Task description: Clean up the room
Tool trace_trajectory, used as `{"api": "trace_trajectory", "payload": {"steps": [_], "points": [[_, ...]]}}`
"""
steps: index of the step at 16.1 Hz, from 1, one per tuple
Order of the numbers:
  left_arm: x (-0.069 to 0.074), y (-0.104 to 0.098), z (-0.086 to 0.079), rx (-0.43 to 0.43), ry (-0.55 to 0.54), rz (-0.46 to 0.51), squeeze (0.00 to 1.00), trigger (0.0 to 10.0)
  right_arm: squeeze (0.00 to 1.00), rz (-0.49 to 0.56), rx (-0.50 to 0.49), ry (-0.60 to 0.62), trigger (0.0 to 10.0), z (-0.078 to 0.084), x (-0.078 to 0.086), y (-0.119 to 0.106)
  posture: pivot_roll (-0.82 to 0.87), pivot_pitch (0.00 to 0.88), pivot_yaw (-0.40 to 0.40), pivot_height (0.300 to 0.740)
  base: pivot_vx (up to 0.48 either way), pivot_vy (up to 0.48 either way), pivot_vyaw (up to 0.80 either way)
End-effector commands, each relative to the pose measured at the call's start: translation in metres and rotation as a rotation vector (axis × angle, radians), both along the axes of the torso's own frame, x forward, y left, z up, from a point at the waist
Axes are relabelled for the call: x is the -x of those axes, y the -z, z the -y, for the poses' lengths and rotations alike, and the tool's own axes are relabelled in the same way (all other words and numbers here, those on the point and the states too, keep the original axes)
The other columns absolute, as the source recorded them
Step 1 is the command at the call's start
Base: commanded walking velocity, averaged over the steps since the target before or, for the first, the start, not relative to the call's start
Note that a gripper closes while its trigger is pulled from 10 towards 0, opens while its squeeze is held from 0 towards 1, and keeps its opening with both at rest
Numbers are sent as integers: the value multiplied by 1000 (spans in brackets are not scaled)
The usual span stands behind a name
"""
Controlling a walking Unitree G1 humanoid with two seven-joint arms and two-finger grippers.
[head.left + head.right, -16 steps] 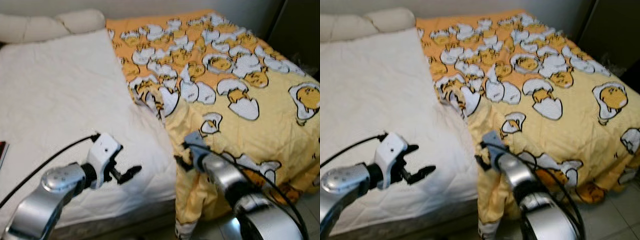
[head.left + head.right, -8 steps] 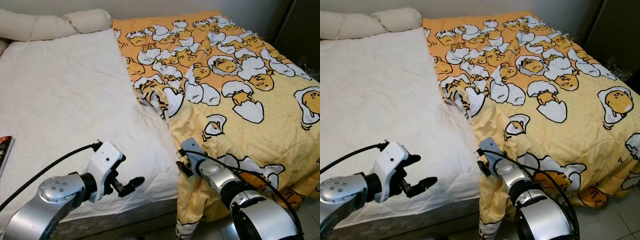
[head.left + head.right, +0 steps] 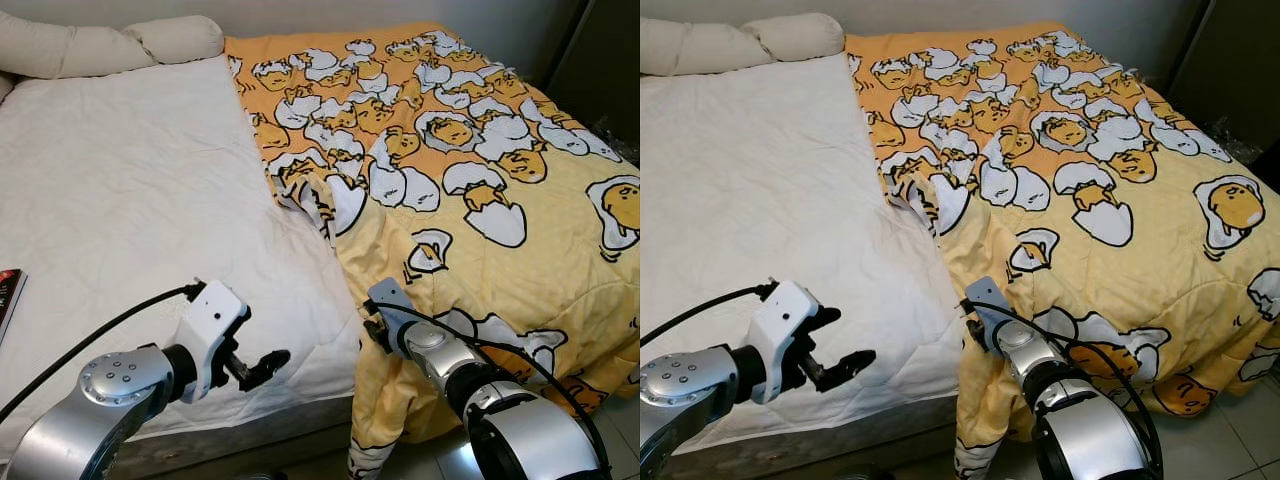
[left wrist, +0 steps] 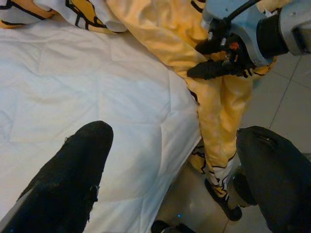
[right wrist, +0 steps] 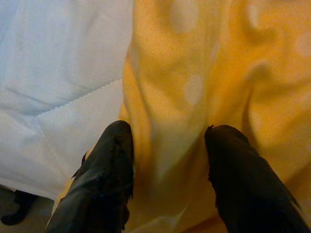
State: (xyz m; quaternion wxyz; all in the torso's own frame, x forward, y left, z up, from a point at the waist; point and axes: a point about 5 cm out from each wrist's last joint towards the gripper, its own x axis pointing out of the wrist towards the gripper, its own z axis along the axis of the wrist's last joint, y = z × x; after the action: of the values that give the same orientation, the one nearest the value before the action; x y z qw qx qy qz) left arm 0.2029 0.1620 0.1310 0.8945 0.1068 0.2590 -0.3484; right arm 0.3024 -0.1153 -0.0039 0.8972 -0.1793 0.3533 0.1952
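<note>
A bed (image 3: 120, 190) with a white quilted mattress cover fills most of the scene. A yellow-orange quilt (image 3: 480, 170) printed with egg figures covers the robot's right half of it and hangs over the near edge toward the tiled floor (image 4: 286, 87). The quilt's inner edge runs down the middle of the bed, bunched into a fold about halfway along. Two cream pillows (image 3: 110, 42) lie at the head, on the left. The corner of a dark book (image 3: 6, 295) lies on the white cover at the far left.

The left gripper (image 3: 262, 366) hangs above the near edge of the mattress, beside the quilt but apart from it; its jaws are released and hold nothing, and the left wrist view looks between its two fingers (image 4: 73, 179) at white cover and the drooping quilt corner.

The right gripper (image 4: 214, 58) is at the quilt's hanging near edge, just by the mattress corner. In the right wrist view its fingers (image 5: 104, 179) stand spread with a ridge of yellow fabric between them, pressed into the cloth; the jaws are not clenched on it
</note>
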Motion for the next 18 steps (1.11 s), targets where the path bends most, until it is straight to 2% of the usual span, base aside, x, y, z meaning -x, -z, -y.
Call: {"api": "trace_trajectory", "payload": {"steps": [1,8,10,12,13,14,15,16,18], "points": [[-2,-4,-2,6,-24,14,0,10000,0,22,4,2,0,1,-6,-6,203,0,-5,740,0,0,0],[-7,-1,-5,29,-40,2,0,10000,0,24,-40,-10,0,13,-8,-9,176,0,1,740,0,0,0],[-6,0,-6,25,-39,-3,0,10000,0,22,-47,-35,0,17,-6,-7,175,0,4,740,0,0,0],[-6,0,-7,22,-38,-4,0,10000,0,28,-102,-112,0,17,-4,-8,167,0,11,740,0,0,0],[-7,0,-7,21,-35,-3,0,10000,0,-4,-211,-224,0,11,1,-9,163,0,14,740,0,0,0],[-8,0,-7,19,-30,-3,0,10000,0,-81,-346,-423,0,6,14,-8,151,0,23,740,0,0,0],[-9,0,-7,19,-28,-4,0,10000,0,-111,-385,-468,0,7,19,-7,150,0,24,740,0,0,0],[-10,1,-7,18,-23,-5,0,10000,0,-169,-439,-557,0,11,30,-4,146,0,27,740,0,0,0],[-11,0,-7,17,-18,-4,0,10000,0,-287,-458,-733,0,23,57,7,144,0,28,740,0,0,0]]}}
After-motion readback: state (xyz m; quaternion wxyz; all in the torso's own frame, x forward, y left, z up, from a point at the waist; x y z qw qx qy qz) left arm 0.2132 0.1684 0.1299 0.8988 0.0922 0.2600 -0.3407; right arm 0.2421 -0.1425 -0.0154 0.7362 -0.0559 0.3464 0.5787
